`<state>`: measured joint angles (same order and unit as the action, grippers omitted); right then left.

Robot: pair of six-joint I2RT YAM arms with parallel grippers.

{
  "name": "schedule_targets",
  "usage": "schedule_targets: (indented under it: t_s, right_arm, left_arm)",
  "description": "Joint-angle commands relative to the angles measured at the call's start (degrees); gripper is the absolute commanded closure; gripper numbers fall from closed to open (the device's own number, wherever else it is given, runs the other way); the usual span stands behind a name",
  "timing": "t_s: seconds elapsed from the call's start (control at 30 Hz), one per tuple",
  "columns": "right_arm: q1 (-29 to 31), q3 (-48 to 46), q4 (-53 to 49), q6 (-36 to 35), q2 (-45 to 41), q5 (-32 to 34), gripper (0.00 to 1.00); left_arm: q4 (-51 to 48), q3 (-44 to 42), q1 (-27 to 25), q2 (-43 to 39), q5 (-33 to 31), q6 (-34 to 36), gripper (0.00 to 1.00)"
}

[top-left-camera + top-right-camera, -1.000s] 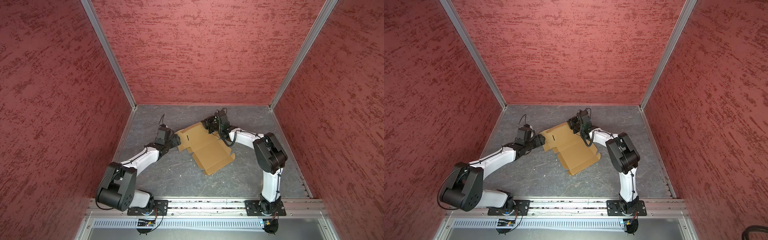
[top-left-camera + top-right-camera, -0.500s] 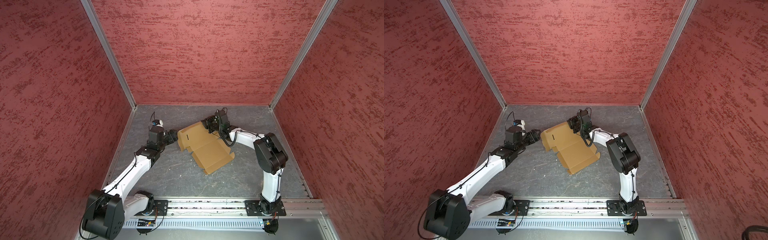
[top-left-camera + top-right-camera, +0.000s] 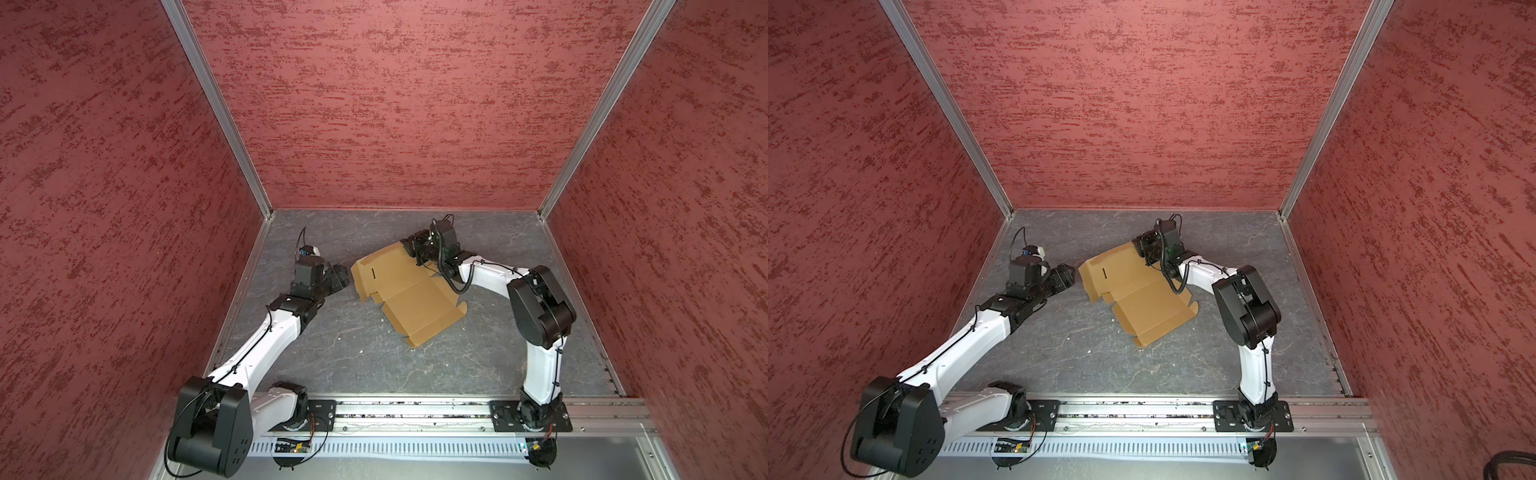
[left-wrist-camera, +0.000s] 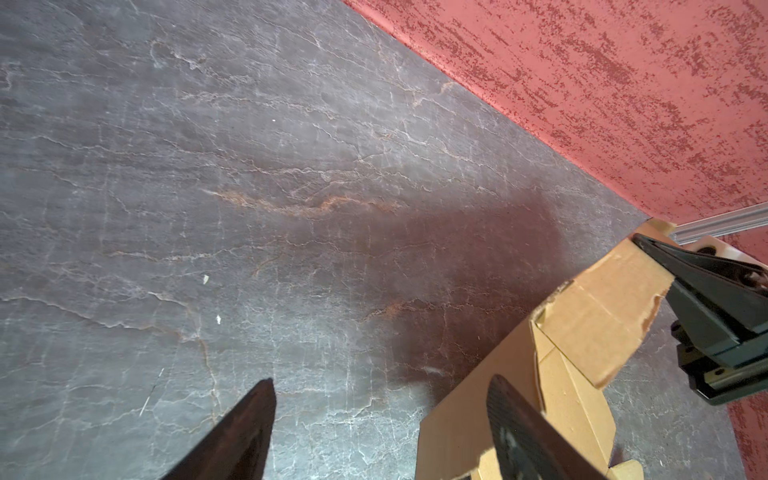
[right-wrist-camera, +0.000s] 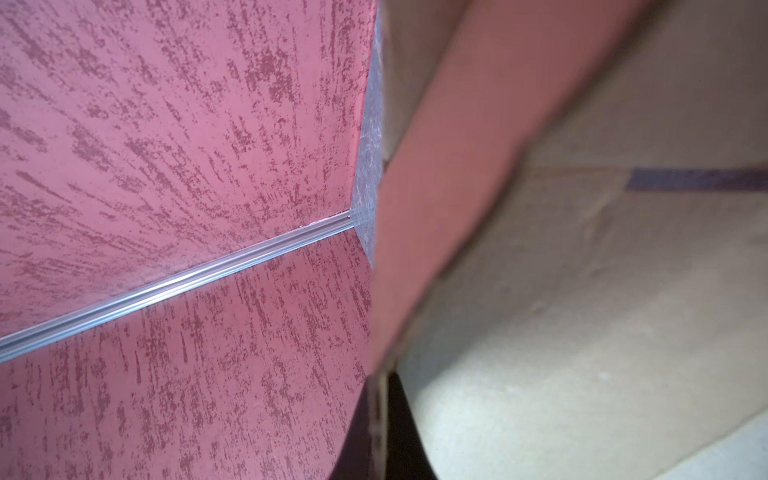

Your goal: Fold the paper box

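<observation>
We see the paper box, a plain tan-brown sheet of corrugated cardboard with creases and flaps, half folded on the grey, veined, stone-look tabletop between our two grippers.

Our black right gripper is clamped tight on the paper box. In the left wrist view, the right gripper has its two fingers pinching a flap with a ragged edge. From that grip the cardboard spreads away toward our left gripper and back toward the arm bases. The panel nearest the clamped fingers is tilted up off the tabletop and throws a dark shadow beneath it. That panel carries a narrow slot. The panel farthest from the right gripper lies flat.

The left gripper has its jaws spread wide, with nothing between them. The raised edge of the paper box sits just ahead of its fingertips. In the left wrist view one finger overlaps the cardboard corner and the other stands over bare tabletop. We cannot tell whether that finger touches the cardboard.

In the right wrist view the closed right gripper shows as a dark wedge. Blurred cardboard fills the space beside it, and red textured walls lie beyond.
</observation>
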<state>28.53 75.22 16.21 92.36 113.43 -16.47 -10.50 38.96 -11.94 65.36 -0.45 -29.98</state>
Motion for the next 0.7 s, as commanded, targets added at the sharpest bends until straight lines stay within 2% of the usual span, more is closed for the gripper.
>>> schedule_targets:
  t_s: [0.0, 0.27, 0.67]
  right_arm:
    - [-0.65, -1.32, 4.31, 0.29, -2.26, -1.40, 0.93]
    - [-0.68, -3.30, 9.32, -1.55, -2.16, -2.82, 0.93]
    - [-0.68, -4.38, 11.27, -2.71, -2.84, -2.77, 0.93]
  left_arm:
    - [0.30, -0.85, 0.42, 0.03, 0.48, 0.45, 0.20]
    - [1.01, -2.79, -0.33, 0.24, 3.25, 0.27, 0.22]
    - [8.33, -3.06, -6.45, 8.28, 0.47, -1.14, 0.24]
